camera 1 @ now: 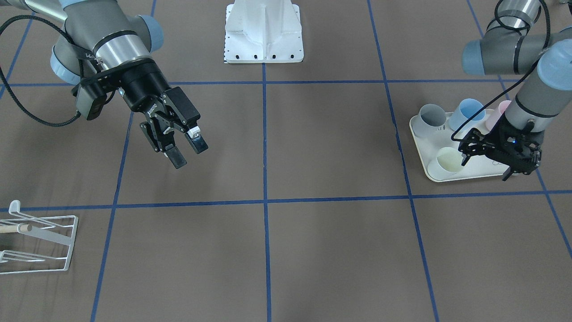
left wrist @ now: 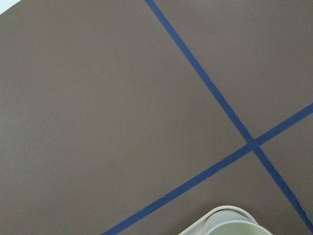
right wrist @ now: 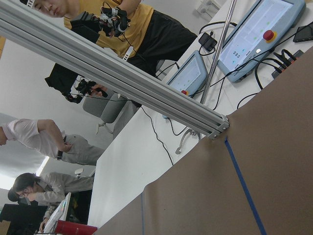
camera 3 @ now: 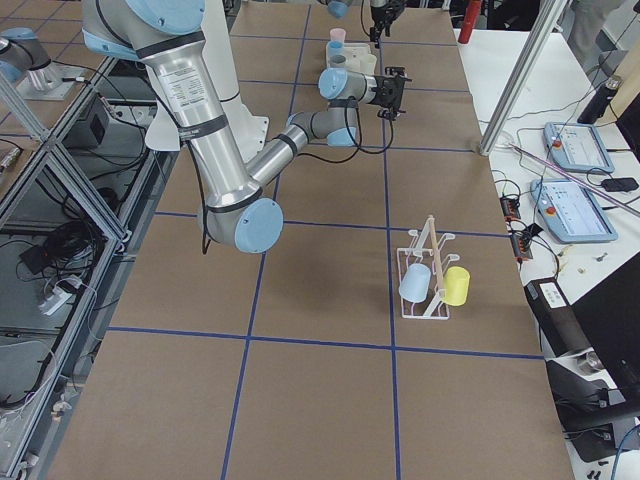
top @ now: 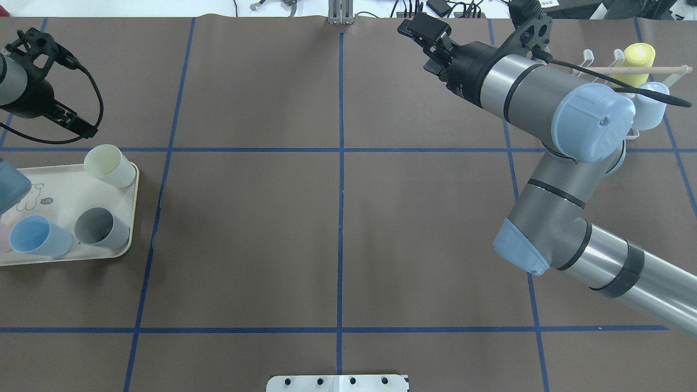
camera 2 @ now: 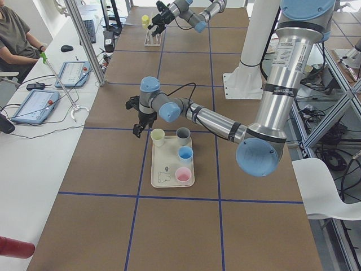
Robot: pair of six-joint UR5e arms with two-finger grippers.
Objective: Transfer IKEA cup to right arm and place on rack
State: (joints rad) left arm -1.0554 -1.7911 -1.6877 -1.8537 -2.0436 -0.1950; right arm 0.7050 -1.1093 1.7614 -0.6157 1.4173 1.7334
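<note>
Several IKEA cups stand on a cream tray at my left: a cream cup at the far corner, a grey cup, a light-blue cup and a pink cup. My left gripper hangs open just beyond the cream cup, holding nothing. The cream cup's rim shows at the bottom of the left wrist view. My right gripper is open and empty, raised over the table between the centre and the rack. A yellow cup and a light-blue cup hang on the rack.
The white robot base stands at the table's near-middle edge. Blue tape lines divide the brown table. A side table with tablets and cables runs along the far edge, with an aluminium post and seated people beyond.
</note>
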